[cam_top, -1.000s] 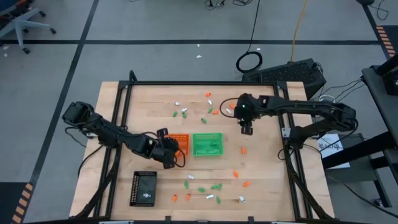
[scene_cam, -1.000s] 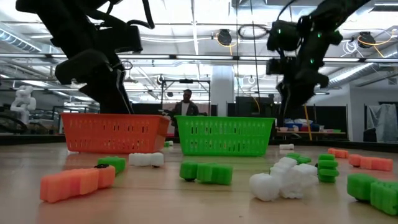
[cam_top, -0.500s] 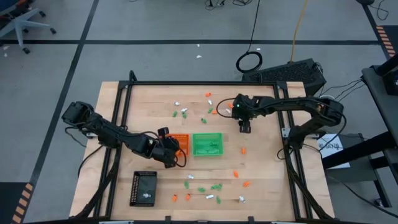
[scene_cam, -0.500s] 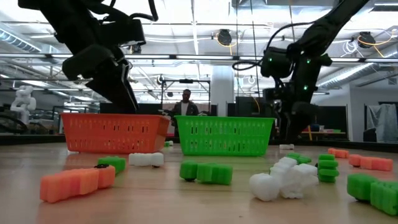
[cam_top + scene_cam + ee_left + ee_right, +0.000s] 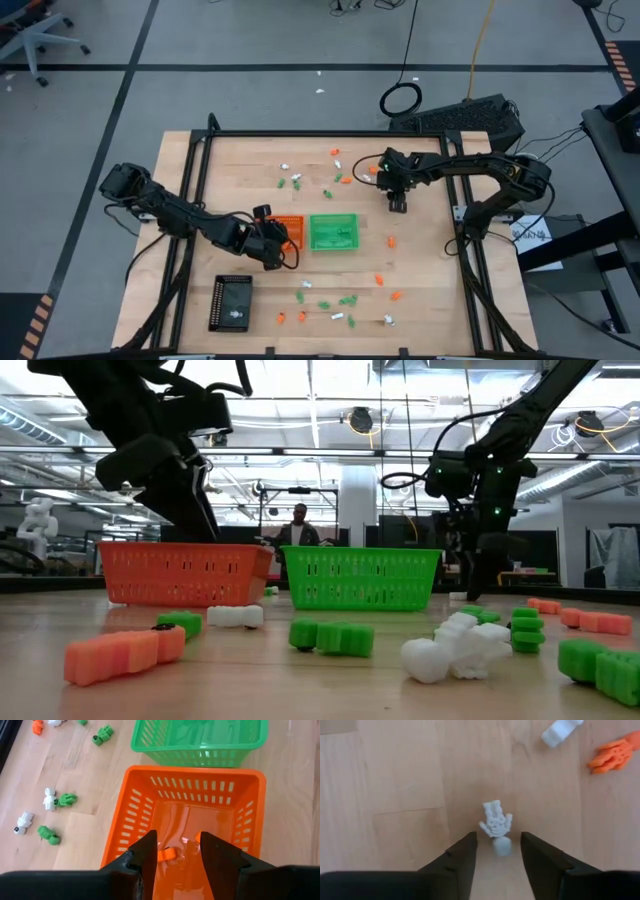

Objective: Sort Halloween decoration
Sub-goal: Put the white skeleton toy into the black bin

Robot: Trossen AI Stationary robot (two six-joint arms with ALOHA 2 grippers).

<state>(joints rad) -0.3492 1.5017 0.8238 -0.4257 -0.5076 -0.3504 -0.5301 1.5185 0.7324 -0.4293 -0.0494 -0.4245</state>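
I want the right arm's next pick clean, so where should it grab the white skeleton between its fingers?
Grip the white skeleton across its narrow lower end, coming straight down. It lies flat between the open right gripper, arms spread wide.

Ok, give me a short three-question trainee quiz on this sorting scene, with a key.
1. True or false: the left gripper hangs over the orange tray.
2. What colour is the skeleton trinket ahead of the right gripper?
3. Which tray adjoins the orange one? A green tray B black tray

Key: 1 true; 2 white; 3 A
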